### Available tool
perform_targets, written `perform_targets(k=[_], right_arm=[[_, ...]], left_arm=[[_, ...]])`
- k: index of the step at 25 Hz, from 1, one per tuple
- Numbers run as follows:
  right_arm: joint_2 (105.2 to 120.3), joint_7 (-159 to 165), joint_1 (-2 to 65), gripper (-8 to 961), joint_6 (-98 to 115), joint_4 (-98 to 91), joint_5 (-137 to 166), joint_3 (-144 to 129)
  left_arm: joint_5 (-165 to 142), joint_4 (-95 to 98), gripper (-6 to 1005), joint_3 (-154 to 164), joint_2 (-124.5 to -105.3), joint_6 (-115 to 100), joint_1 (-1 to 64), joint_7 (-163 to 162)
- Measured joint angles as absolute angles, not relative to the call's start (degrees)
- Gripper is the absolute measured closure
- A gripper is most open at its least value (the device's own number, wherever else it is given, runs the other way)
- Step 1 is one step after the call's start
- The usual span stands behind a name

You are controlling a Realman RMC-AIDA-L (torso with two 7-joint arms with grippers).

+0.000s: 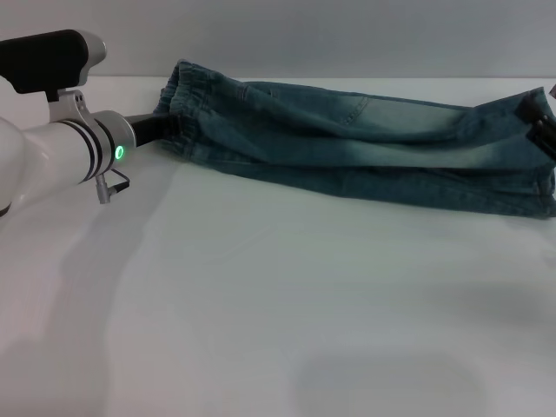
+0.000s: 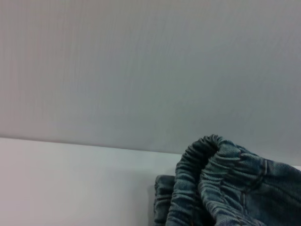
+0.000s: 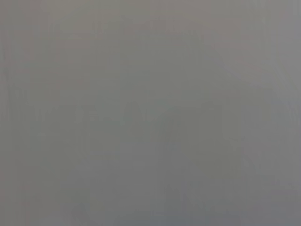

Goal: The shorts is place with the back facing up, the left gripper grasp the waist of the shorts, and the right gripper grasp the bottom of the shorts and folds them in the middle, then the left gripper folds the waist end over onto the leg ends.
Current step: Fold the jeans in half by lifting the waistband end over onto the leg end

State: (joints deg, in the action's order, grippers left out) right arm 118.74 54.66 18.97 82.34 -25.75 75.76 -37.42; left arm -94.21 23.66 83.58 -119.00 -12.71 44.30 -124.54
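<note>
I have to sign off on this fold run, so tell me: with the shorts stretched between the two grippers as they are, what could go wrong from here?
1. The left gripper sits at the edge of the bunched waist; the elastic might slip free.
2. The right gripper is only partly visible at the leg ends, so its hold cannot be checked.
3. The shorts are already doubled lengthwise; their long edges look uneven and may shift further.

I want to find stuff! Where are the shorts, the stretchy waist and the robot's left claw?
the shorts [image 1: 365, 148]: head view, middle of the folded denim.
the waist [image 2: 207, 176]: left wrist view, puckered elastic band.
the left gripper [image 1: 161, 130]: head view, black claw at the waist end.
</note>
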Motion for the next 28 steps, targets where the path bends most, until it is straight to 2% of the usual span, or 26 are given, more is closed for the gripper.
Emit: perform_targets(k=[5, 12, 14, 20, 28], right_arm=[[118.72, 54.7, 19.3, 302, 81.8, -25.7, 75.8, -37.4], [118.65, 54.7, 19.8, 302, 79.3, -25.7, 75.7, -37.4], [118.62, 54.7, 20.2, 301, 78.5, -25.8, 75.7, -37.4], [118.54, 54.7, 21.4, 301, 78.2, -25.8, 75.7, -37.9], [118.57, 54.7, 21.9, 302, 78.0, -25.8, 75.8, -37.9]], left_arm=[[-94.3, 24.4, 957, 83.6, -118.93, -12.8, 44.1, -124.5], [-94.3, 28.7, 940, 83.6, -118.67, -13.5, 40.8, -124.8], [-94.3, 33.0, 935, 83.6, -118.54, -13.8, 36.4, -124.8], [-95.3, 33.3, 919, 83.6, -118.02, -15.3, 36.8, -124.4], [-100.9, 32.0, 900, 82.4, -117.52, -18.9, 41.1, -124.7]])
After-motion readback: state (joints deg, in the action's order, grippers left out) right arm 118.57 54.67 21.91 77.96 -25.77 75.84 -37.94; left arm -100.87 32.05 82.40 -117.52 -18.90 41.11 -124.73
